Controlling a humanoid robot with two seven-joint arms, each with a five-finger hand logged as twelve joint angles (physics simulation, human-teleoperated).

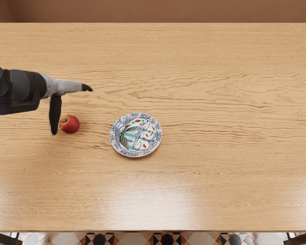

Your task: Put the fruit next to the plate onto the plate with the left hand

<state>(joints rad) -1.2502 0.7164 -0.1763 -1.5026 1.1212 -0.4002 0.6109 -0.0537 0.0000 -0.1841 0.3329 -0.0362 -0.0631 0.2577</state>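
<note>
**Left hand beside apple, fruit off the plate**

Head view: the left hand (57, 94) reaches in from the frame's left edge. Its fingers (54, 115) are spread and grasp nothing, one dark digit hanging just left of the red apple (69, 124). The apple sits on the wooden surface (219, 76) at centre-left, near but clear of the patterned plate (113, 133) at mid-frame.
</note>
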